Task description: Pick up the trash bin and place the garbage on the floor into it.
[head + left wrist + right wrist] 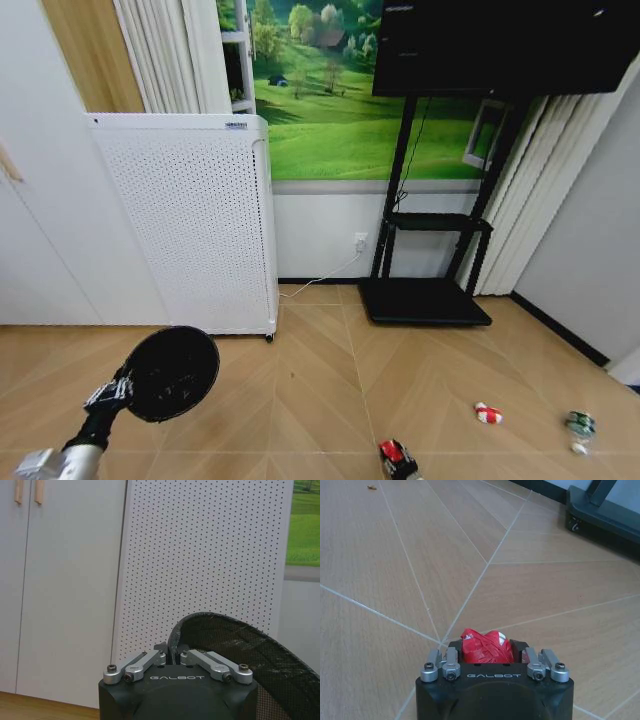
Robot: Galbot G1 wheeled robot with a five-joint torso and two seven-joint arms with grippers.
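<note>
My left gripper [112,392] is shut on the rim of the trash bin [176,372], a black mesh wastebasket held off the floor at the lower left. In the left wrist view the gripper [171,653] pinches the bin's rim [235,630]. Low at the front, my right gripper [400,462] holds a red-and-white lump [394,451] of garbage. In the right wrist view that lump [486,647] sits between the fingers [518,649] just above the floor [420,555]. A second red-and-white lump [488,413] and a green-and-silver bottle [580,426] lie on the floor to the right.
A tall white perforated appliance [190,225] on wheels stands behind the bin, against white cupboards [60,580]. A black TV stand [428,290] sits by the back wall. The chevron floor [320,390] between both arms is open.
</note>
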